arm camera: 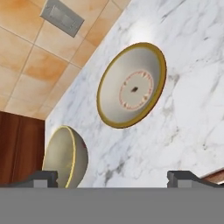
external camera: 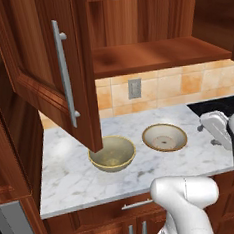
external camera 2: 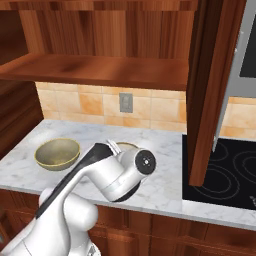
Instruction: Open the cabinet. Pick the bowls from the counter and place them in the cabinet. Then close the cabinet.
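Both bowls sat on the counter [external camera: 68,168] under the open cabinet [external camera: 154,55]; its door [external camera: 44,65] hid the deep bowl's [external camera: 112,153] far rim. Gripper [arm camera: 112,177] fingers were spread wide, empty, in front of the shallow bowl [arm camera: 132,85].

Arm: white, folded at the elbow, forearm reaching forward and low.
Wrist: turned so the hand looks down at a slant.
Gripper [arm camera: 113,178]: jaws spread wide, nothing between the fingertips [arm camera: 43,178].
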Controlling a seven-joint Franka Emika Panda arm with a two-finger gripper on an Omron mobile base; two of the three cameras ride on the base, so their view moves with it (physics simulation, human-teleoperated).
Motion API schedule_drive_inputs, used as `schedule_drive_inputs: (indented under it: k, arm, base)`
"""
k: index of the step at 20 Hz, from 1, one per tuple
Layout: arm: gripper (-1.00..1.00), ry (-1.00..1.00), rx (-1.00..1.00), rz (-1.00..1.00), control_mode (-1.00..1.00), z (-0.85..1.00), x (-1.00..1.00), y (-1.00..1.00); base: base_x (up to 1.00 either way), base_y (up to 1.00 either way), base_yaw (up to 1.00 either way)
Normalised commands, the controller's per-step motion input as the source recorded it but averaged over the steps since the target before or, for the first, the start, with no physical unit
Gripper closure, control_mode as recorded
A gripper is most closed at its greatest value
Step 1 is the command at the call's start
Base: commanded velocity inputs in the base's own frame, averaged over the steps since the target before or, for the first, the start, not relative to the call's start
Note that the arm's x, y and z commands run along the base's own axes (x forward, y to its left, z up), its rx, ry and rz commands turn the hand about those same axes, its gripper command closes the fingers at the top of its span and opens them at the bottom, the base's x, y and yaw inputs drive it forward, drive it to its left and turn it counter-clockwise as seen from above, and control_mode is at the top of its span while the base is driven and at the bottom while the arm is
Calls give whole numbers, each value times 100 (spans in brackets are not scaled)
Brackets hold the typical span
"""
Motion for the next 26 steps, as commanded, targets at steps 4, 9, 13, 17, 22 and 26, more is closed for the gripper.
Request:
schedule_drive_inputs:
  k: [4, 9, 13, 17, 22, 26]
  arm:
    - [-100, 0, 0, 0, -100, -27, 11, -10]
    - [-100, 0, 0, 0, -100, -24, 16, -3]
    - [-100, 0, 0, 0, -100, -16, 24, -9]
    - [-100, 0, 0, 0, -100, -18, 29, -7]
    - [-100, 0, 0, 0, -100, -16, 31, -5]
    - [-100, -1, 0, 0, -100, -14, 28, 0]
  base:
    - [0, 0, 0]
    - [0, 0, 0]
    - [0, 0, 0]
    - [0, 0, 0]
    - [0, 0, 0]
    - [0, 0, 0]
